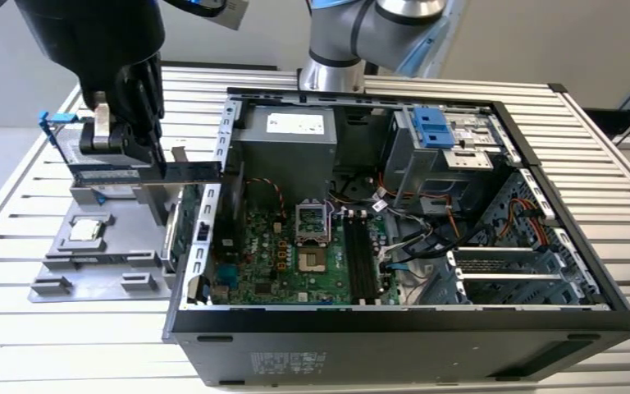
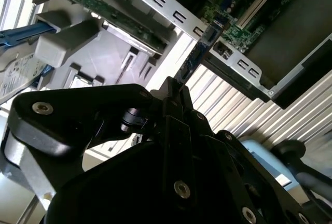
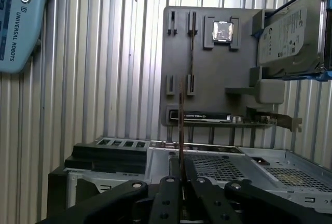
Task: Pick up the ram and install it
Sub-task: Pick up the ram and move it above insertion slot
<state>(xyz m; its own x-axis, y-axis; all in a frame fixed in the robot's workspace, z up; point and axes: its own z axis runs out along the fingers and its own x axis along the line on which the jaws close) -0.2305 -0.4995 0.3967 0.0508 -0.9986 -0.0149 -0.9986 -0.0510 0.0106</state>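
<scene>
While your claw point(image 1: 129, 144) hangs above the grey parts holder point(image 1: 85, 263) on the slatted worktop point(image 1: 30, 353), just outside the open computer case point(image 1: 403, 328), the exterior view puts the motherboard's long black memory slots point(image 1: 361, 258) well apart from it, down inside the case. As far as I can judge, those slots are bare. Close beside the claw, the hard drive point(image 1: 85, 152) in its blue frame and the green expansion card point(image 1: 191, 220) are propped on edge in the holder, probably so that a pinch from above can take them. In the second wrist view the claw is clamped on the ram point(image 2: 199, 47), a dark-blue stick jutting past the fingertips toward the case's perforated metal wall point(image 2: 171, 6). In the first wrist view you see the ram edge-on, a thin line running straight out from between the closed fingers. Beyond it one pair of the holder's narrow slots point(image 3: 192, 53) looks vacant, so the ram is out of the holder and carried in the claw. Gripping its flat faces likely keeps the contact edge free and the stick square to the claw.
</scene>
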